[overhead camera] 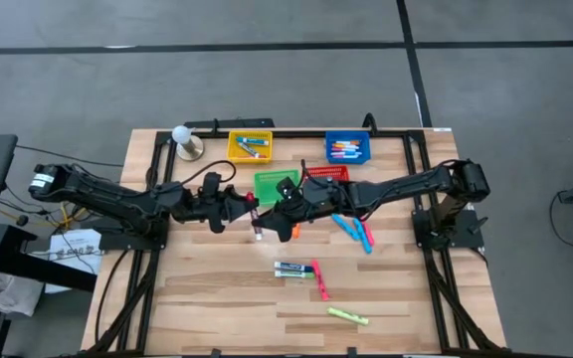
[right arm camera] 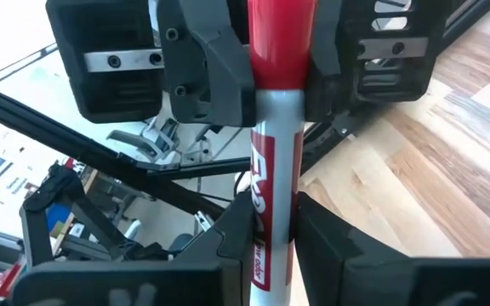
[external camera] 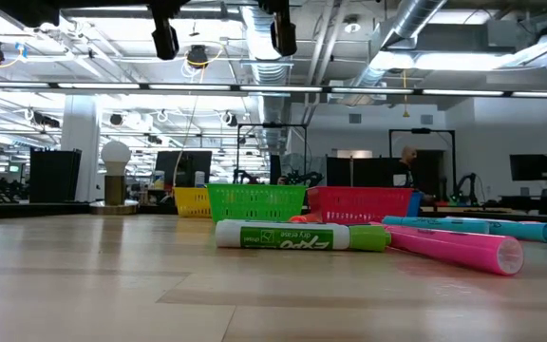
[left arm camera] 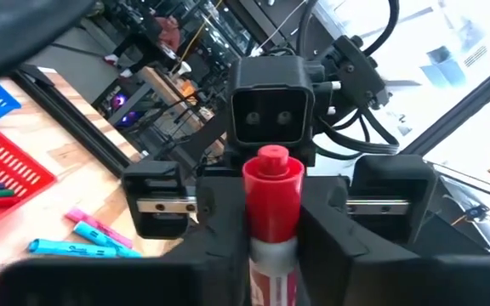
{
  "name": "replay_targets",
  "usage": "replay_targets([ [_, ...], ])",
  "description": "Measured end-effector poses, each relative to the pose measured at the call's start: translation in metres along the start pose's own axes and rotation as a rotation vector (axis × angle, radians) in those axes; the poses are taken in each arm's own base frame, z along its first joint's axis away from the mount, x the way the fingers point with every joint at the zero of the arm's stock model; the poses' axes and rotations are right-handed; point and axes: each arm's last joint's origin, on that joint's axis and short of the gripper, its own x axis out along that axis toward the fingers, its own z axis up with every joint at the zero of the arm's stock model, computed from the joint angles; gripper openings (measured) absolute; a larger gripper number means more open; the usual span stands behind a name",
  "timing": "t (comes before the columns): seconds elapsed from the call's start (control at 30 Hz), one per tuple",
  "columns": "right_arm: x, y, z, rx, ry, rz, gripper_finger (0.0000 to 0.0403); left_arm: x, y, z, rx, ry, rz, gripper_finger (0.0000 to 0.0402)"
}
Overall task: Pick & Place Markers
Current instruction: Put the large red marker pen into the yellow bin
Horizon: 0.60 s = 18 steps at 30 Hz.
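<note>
A red-capped marker (left arm camera: 272,223) with a white barrel is held above the middle of the tabletop (overhead camera: 217,288), in front of the green basket (overhead camera: 275,184), clamped at once by the left hand (left arm camera: 272,255) and the right hand (right arm camera: 270,246). Its long axis runs from one hand to the other, the cap toward the left hand. A slip or a skewed marker is likely if either hand pulls before the other lets go.

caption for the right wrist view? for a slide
Handover mid-air: right gripper and left gripper both clamp one red-capped white marker above the wooden table.
</note>
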Motion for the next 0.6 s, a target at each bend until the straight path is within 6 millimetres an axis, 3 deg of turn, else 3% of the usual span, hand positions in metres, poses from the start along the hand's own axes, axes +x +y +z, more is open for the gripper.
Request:
replay_targets([
  [0.3,0.0,0.0003,-0.0001,-0.065,0.005,0.008,0.0072,0.0,-0.0008,0.0008,0.001,-0.008,-0.008,0.0066],
  [0.6,-0.0024,-0.0073,-0.0053,-0.216,0.186,0.059,0.0099,-0.0002,0.0003,0.0004,0.002,-0.012,0.001,0.0066],
])
